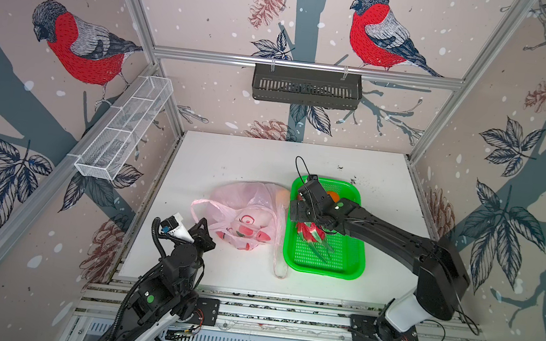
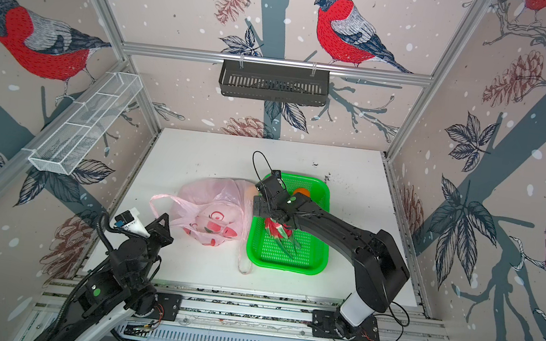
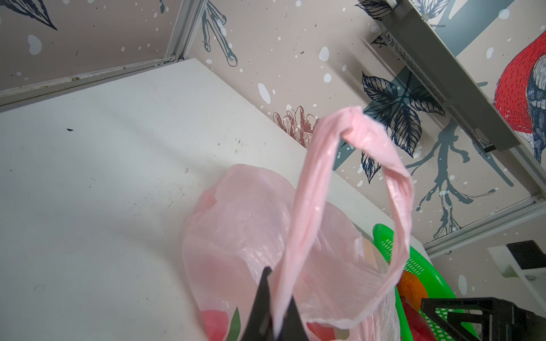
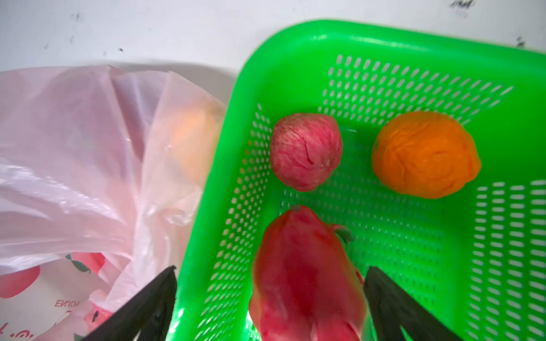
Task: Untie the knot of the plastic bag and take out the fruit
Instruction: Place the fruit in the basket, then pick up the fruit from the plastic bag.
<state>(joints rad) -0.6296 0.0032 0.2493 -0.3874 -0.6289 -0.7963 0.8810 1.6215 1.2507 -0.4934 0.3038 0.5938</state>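
The pale pink plastic bag [image 1: 245,214] [image 2: 214,206] lies mid-table with its mouth slack. No knot shows; its two handle loops lie apart. My left gripper [image 3: 279,313] [image 1: 203,221] is shut on one handle loop [image 3: 313,189], held raised. The other loop [image 1: 279,267] trails on the table. My right gripper [image 4: 271,268] stands open over the green basket [image 4: 295,47], its jaws on either side of a magenta dragon fruit [image 4: 307,280] [image 1: 309,234] that rests in it. A pinkish-red ball [image 4: 305,150] and an orange ball [image 4: 425,153] also sit there. A yellow-orange ball [image 4: 192,141] shows through the bag.
The green basket [image 1: 323,266] touches the bag's right side on the white table [image 1: 230,159]. A black slotted basket [image 1: 306,87] hangs on the back rail. A white wire rack [image 1: 125,125] is mounted on the left wall.
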